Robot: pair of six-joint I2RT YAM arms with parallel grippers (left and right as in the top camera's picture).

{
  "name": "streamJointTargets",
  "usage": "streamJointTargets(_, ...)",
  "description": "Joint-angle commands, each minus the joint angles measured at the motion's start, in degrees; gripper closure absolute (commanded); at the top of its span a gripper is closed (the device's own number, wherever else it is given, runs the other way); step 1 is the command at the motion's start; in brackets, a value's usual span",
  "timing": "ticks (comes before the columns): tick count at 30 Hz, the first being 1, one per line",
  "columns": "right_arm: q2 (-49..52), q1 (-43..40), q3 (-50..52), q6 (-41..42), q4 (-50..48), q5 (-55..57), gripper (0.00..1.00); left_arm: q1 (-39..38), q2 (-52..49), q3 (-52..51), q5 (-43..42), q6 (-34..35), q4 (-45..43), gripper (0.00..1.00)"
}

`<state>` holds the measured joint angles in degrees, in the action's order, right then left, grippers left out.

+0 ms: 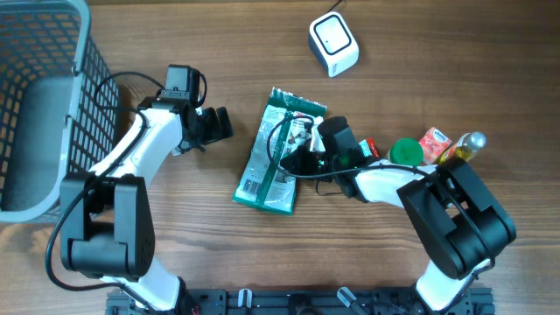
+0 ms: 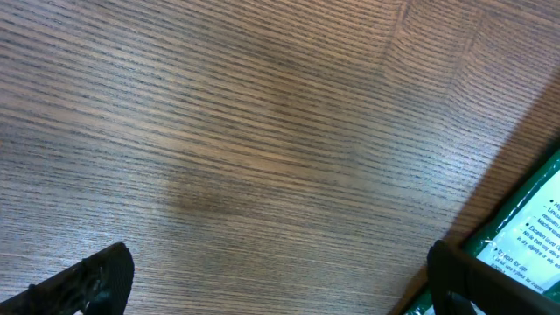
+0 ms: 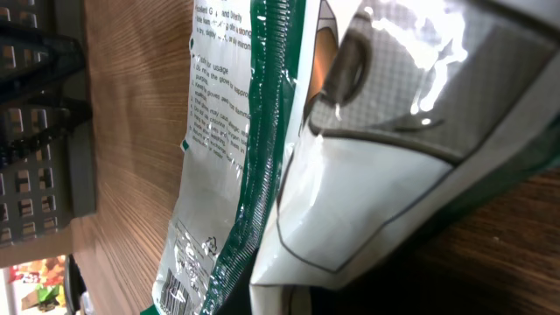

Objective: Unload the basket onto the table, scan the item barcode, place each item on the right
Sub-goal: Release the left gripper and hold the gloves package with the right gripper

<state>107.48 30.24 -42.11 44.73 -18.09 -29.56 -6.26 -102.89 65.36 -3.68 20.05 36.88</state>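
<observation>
Pinching the side edge of the green-and-white packet (image 1: 262, 171), the right gripper (image 1: 293, 159) has its fingers pressed together on the film, which crowds its wrist view. The printed barcode (image 3: 175, 297) sits at the packet's end nearer the robot's base. Across the packet, the left gripper (image 1: 220, 125) stands spread wide and holds nothing, one fingertip (image 2: 464, 280) some way off the packet's long side. A white scanner (image 1: 333, 44) lies well beyond the right gripper. A grey basket (image 1: 44, 105) stands behind the left arm.
</observation>
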Motion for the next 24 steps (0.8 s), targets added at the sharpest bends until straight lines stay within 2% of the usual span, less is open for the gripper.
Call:
streamJointTargets(1,1.0,0.3,0.4,-1.3,-0.3,-0.2,0.96,0.2,0.8,0.7,0.6,-0.3,0.0,0.0)
streamJointTargets(24,1.0,0.3,0.4,-2.0,-0.3,-0.3,0.96,0.2,0.8,0.7,0.6,-0.3,0.0,0.0)
